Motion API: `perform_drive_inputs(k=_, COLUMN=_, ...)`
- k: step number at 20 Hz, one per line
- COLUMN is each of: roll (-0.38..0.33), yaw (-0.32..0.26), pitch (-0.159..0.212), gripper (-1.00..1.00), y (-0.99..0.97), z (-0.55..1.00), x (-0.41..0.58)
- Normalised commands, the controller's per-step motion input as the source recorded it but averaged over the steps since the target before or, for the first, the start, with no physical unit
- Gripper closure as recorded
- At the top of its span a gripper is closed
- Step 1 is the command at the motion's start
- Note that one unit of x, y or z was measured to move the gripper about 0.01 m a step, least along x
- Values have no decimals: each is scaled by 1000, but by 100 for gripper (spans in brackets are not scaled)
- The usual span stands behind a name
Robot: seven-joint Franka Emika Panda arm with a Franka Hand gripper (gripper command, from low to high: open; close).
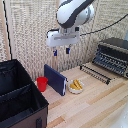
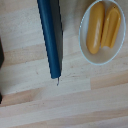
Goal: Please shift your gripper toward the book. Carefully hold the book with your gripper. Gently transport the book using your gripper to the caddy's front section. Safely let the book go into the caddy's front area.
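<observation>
The dark navy book (image 1: 55, 79) stands upright on its edge on the wooden table, between a red cup and a small bowl. My gripper (image 1: 61, 51) hangs well above it, white-bodied with two short blue-tipped fingers pointing down and a gap between them, holding nothing. In the wrist view the book (image 2: 51, 36) shows edge-on as a long dark blue bar; my fingers do not show there. The black fabric caddy (image 1: 11, 86) with an inner divider fills the exterior view's lower left.
A red cup (image 1: 42, 83) stands just beside the book toward the caddy. A white bowl of yellow food (image 1: 76, 86) (image 2: 102, 30) sits on the book's other side. A black-and-silver toaster oven (image 1: 113, 55) with its door down stands at the exterior view's right.
</observation>
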Motion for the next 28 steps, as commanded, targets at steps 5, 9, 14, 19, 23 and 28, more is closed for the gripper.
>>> perform_drive_inputs(k=5, roll=-27, yaw=95, pitch=30, gripper=-100, y=222, z=-150, x=355)
perform_drive_inputs(k=9, roll=-53, yaw=156, pitch=43, gripper=-100, y=286, z=-242, x=389)
perform_drive_inputs(k=14, roll=-43, yaw=166, pitch=63, gripper=-100, y=153, z=-258, x=350)
perform_drive_inputs(k=19, roll=-2, yaw=133, pitch=82, gripper=-100, y=-18, z=-300, x=346)
perform_drive_inputs(k=23, roll=0, yaw=62, pitch=43, gripper=-100, y=-17, z=-229, x=301)
perform_drive_inputs(k=28, roll=0, yaw=16, pitch=32, gripper=-100, y=-2, z=-159, x=160)
